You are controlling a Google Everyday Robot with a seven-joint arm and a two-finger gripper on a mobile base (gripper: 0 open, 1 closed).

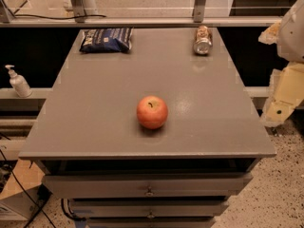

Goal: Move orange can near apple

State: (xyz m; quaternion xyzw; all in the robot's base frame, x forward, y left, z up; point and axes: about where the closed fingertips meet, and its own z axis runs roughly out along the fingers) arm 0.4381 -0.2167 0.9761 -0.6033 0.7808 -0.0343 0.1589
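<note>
The orange can [203, 40] lies on its side at the far right of the grey cabinet top [95, 118], its silver end facing me. The red-orange apple [152, 112] stands near the middle front of the top, well apart from the can. My arm hangs at the right edge of the view, off the side of the cabinet. Its cream end part, the gripper [280, 107], is well above the height of the cabinet top, out past its right edge, away from both the can and the apple, and holds nothing that I can see.
A dark blue chip bag [106, 39] lies at the far left of the top. A white pump bottle [19, 82] stands on a ledge to the left. A rail [142, 21] runs behind the cabinet. Drawers [149, 186] sit below the front edge.
</note>
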